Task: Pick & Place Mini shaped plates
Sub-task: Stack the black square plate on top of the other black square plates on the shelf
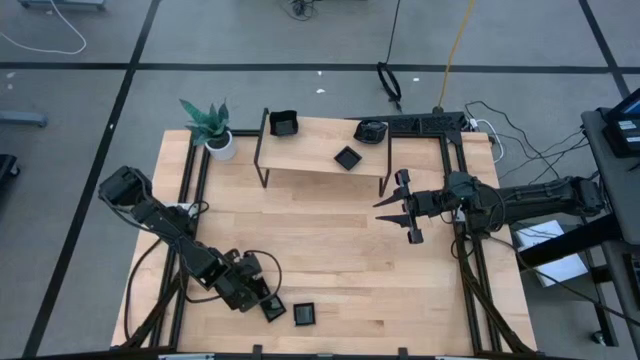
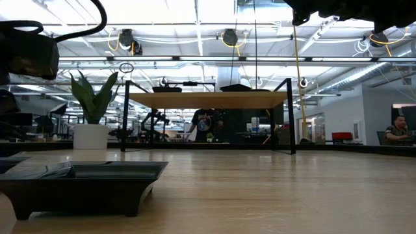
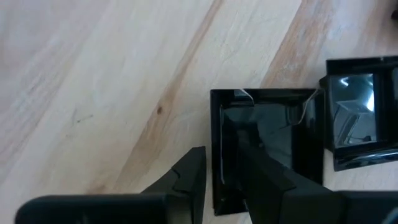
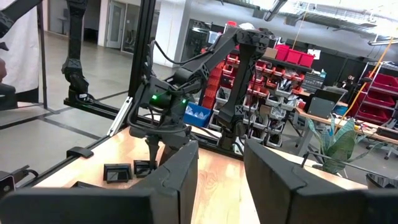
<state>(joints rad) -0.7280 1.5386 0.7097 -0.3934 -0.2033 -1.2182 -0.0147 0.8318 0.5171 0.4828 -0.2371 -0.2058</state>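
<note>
Near the tabletop's (image 1: 330,250) front edge: left pincer (image 1: 270,305) open around a square black plate's (image 3: 273,140) rim, a second plate (image 1: 304,315) just beside. Three more plates (image 1: 347,157) on the raised shelf (image 1: 310,155). Right pincer (image 1: 408,210) hovers mid-table, fingers apart, empty.

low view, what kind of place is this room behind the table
Most likely a robotics lab or workshop in an open industrial hall: exposed ceiling ducts and strip lights, shelves of red parts bins, and a person at a desk at the far side.
</note>
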